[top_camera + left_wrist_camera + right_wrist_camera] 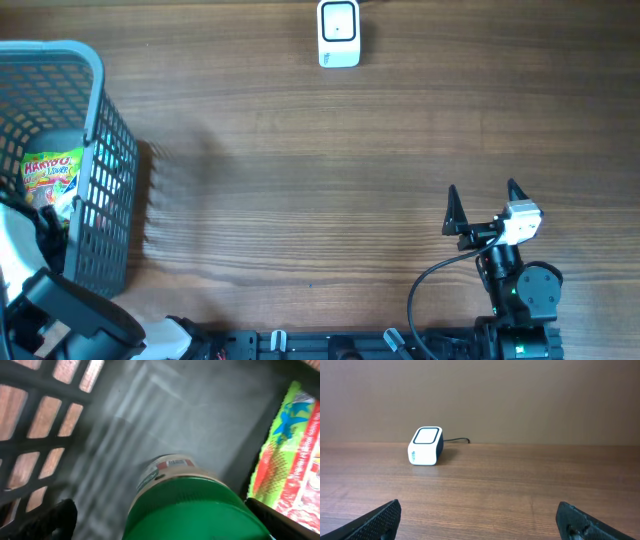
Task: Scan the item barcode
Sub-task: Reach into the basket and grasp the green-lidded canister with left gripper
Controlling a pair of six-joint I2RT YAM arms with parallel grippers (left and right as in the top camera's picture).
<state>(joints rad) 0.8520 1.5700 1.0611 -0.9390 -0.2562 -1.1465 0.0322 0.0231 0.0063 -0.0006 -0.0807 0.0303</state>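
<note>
On the tabletop (300,180), far left: mesh basket (95,120). Inside it, green-lidded tub (190,505) (rigid, probably light, smooth-sided; take hold across the lid), beside a sweets bag (295,460). Left hand (167,527) spread wide over tub, gripping nothing. Scanner (339,33) at far edge. Right hand (483,192) released, idle.

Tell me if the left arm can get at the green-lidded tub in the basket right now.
Probably yes. The left gripper is inside the basket, jaws open, with the green-lidded tub directly ahead; the candy bag lies beside it, not over it.
</note>
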